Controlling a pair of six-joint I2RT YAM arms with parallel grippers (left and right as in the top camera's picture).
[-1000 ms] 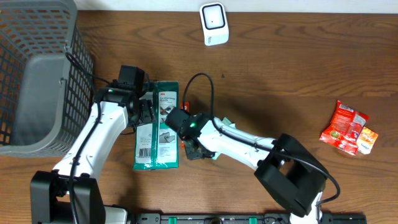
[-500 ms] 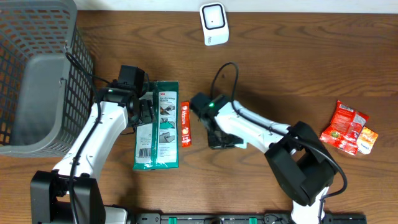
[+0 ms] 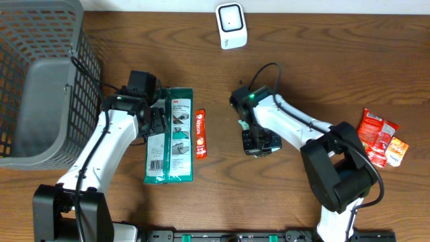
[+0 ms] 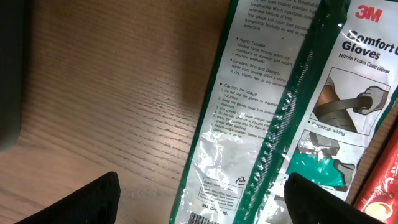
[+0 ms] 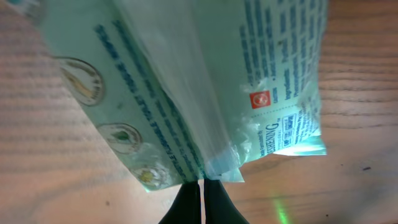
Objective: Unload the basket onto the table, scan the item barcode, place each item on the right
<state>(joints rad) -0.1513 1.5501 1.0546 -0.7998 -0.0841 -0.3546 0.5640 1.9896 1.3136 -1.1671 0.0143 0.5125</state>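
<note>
Left hand (image 3: 156, 121): spread wide, poised over the left edge of the green 3M gloves pack (image 3: 172, 138) lying flat on the table (image 3: 302, 60). Right hand (image 5: 203, 190), mid-table, nearer than the white scanner (image 3: 231, 25): angled down, pinched tight on the seam of a pale green printed packet (image 5: 205, 81).

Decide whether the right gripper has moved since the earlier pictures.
Yes. The right gripper, shut on a pale green packet, went rightward, from beside the glove pack to right of the scanner.
</note>
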